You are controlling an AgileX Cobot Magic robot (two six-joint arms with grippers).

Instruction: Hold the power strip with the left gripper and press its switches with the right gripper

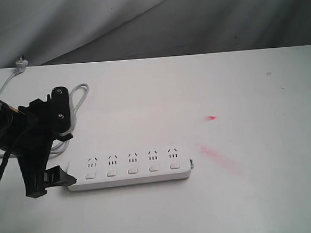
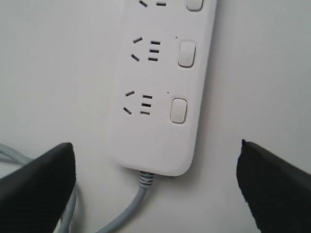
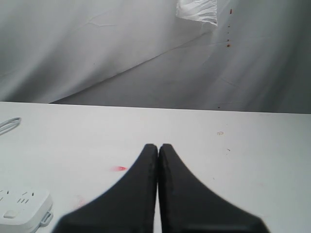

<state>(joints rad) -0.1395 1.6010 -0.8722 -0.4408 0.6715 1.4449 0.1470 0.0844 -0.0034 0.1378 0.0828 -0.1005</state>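
Observation:
The white power strip (image 1: 130,169) lies flat on the white table, its row of switches (image 1: 132,171) along the near side. My left gripper (image 1: 70,154) stands open at the strip's cord end, one finger on each side and neither touching it. The left wrist view shows the rounded end of the strip (image 2: 160,97), three switches (image 2: 179,110) and the grey cord (image 2: 131,208) between the wide-apart fingers (image 2: 43,184). My right gripper (image 3: 158,148) is shut on nothing, above the table and away from the strip (image 3: 22,206). It is outside the exterior view.
The grey-white cord (image 1: 79,95) loops behind the left gripper toward the plug (image 1: 21,63) at the table's far edge. Red smears (image 1: 217,156) mark the table right of the strip. Grey cloth (image 1: 191,18) hangs behind the table.

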